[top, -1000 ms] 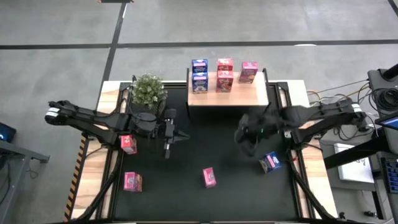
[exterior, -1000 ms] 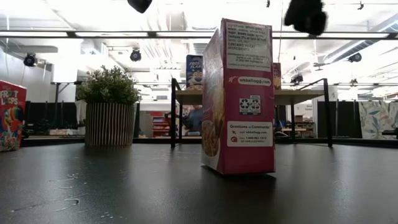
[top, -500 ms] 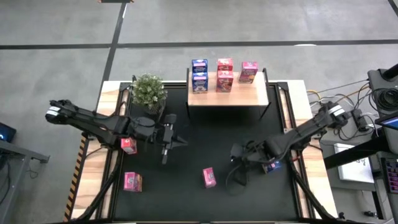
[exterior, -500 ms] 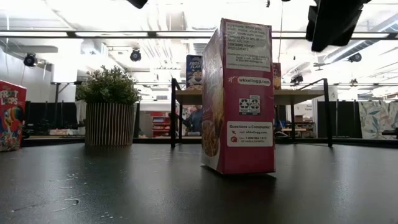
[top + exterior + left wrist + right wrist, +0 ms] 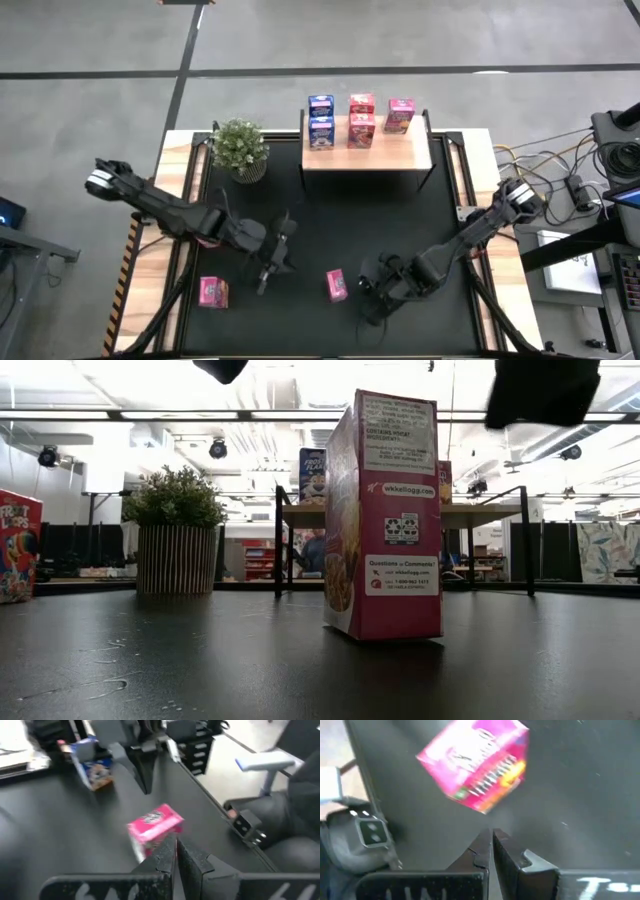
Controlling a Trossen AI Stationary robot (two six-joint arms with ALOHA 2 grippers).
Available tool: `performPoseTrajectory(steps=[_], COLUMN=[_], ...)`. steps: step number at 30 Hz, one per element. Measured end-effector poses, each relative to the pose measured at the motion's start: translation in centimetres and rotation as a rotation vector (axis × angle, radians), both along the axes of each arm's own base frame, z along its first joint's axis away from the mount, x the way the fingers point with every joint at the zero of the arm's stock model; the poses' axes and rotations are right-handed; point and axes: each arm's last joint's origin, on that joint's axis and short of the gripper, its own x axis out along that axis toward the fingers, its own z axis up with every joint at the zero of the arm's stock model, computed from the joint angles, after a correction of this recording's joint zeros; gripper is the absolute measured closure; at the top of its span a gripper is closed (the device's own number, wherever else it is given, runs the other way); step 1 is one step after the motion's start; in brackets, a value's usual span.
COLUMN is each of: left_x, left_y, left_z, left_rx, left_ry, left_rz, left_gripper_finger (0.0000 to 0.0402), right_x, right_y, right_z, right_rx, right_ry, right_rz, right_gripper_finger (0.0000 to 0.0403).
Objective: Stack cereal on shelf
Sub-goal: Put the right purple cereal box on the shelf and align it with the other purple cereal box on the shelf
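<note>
So the pink cereal box (image 5: pixel 337 285) is standing upright on the black tabletop (image 5: pixel 330 220) near the front edge, well apart from the shelf (image 5: pixel 367 152) at the back, which already has five boxes on its board. Biggest worry imo: both grippers are closing in on that same box from opposite sides, and both have their fingers pressed together with nothing in them. The box is tall and narrow, so a nudge from closed fingers would probably just tip it or skate it toward the table's front edge. If both arms go for it at once they could also bump each other. Whoever grabs it needs to spread the fingers first. The right gripper (image 5: pixel 372 296) is just beside the box on its right side, arm stretched low and diagonal across the table from the right edge; its wrist view has the box (image 5: pixel 475 764) right ahead of the shut fingertips. The left gripper (image 5: pixel 270 268) sits near the box's left side, arm reaching in from the left. Another pink box (image 5: pixel 212 292) waits at the front left.
</note>
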Motion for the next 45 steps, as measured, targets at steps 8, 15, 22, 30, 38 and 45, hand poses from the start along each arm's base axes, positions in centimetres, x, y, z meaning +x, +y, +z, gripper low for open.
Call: performPoseTrajectory(steps=[8,15,22,30,38,45], left_x=[0.3,-0.4,-1.1,-1.2,-1.2,-1.2], left_y=[-3.7,-6.9,-8.4,-8.5,-8.5,-8.5], left_z=[-2.1,-3.3,-3.5,-3.4,-3.4,-3.4], left_rx=[0.018,0.064,0.069,0.072,0.072,0.072], left_ry=[0.033,0.021,0.003,-0.002,-0.002,-0.003], left_rz=[-0.053,-0.039,-0.063,-0.069,-0.069,-0.069], left_gripper_finger=[0.0402,0.0402,0.0402,0.0402,0.0402,0.0402], right_x=[3.7,5.6,6.8,8.6,9.0,9.0], right_y=[3.1,4.0,3.4,2.9,1.8,1.6], right_z=[1.5,3.0,3.8,3.0,2.8,2.3], right_rx=[-0.055,-0.180,-0.208,-0.201,-0.243,-0.241], right_ry=[-0.076,-0.063,0.017,0.104,0.115,0.129], right_rz=[-0.009,-0.077,-0.189,-0.201,-0.222,-0.254], right_gripper_finger=[0.0394,0.0394,0.0393,0.0323,0.0177,0.0103])
